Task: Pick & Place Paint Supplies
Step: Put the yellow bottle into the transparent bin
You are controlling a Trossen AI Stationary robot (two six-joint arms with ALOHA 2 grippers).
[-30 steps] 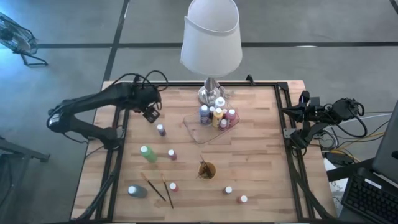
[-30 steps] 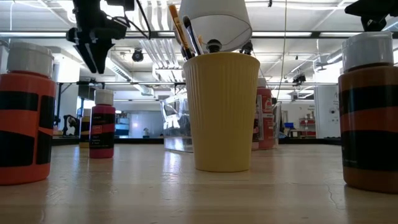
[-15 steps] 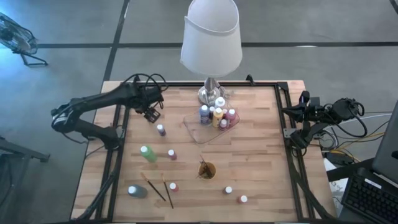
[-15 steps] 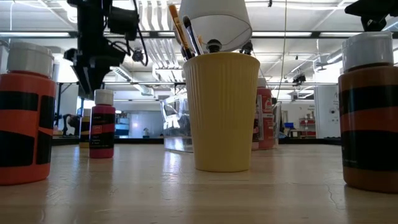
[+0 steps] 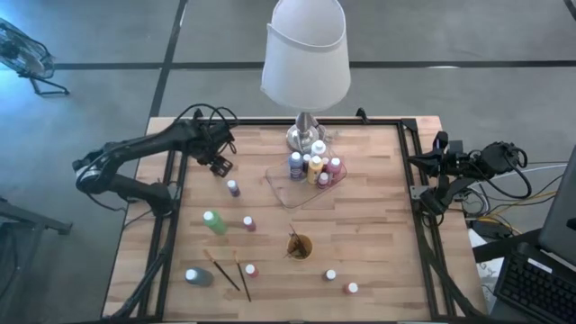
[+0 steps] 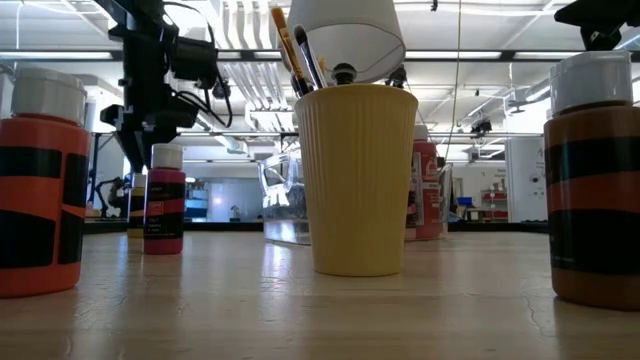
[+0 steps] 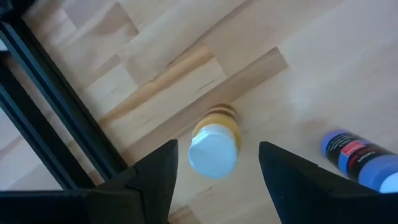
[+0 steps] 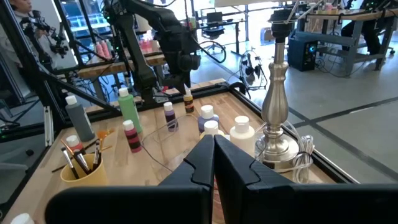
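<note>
The left claw (image 5: 219, 166) hangs over the far left part of the pale butcher-block worktop (image 5: 378, 225), its two dark fingers (image 7: 155, 177) spread wide and holding nothing; in the left wrist view a small yellow white-capped paint bottle (image 7: 213, 146) stands upright directly below the gap between them, with a blue-labelled bottle (image 7: 360, 163) standing near it; in the low view the claw sits just above and behind a magenta white-capped bottle (image 6: 165, 200). The right claw (image 8: 213, 163) is parked off the right edge of the worktop, fingers pressed together and empty. A clear plastic tray (image 5: 286, 187) near the silver lamp base (image 5: 306, 135) holds a cluster of small white-capped bottles (image 5: 315, 166); a purple bottle (image 5: 233, 188) stands just beside the left claw; a green bottle (image 5: 214, 222) and a pink bottle (image 5: 248, 223) stand nearer the middle; a grey bottle (image 5: 198, 276) stands at the near left; two thin dark-handled brushes (image 5: 230, 273) lie flat beside it, with a red bottle (image 5: 251, 270) next to them; two more bottles (image 5: 341, 282) stand at the near right. A small yellow ribbed cup (image 5: 299, 245) at the near centre holds several brushes upright.
</note>
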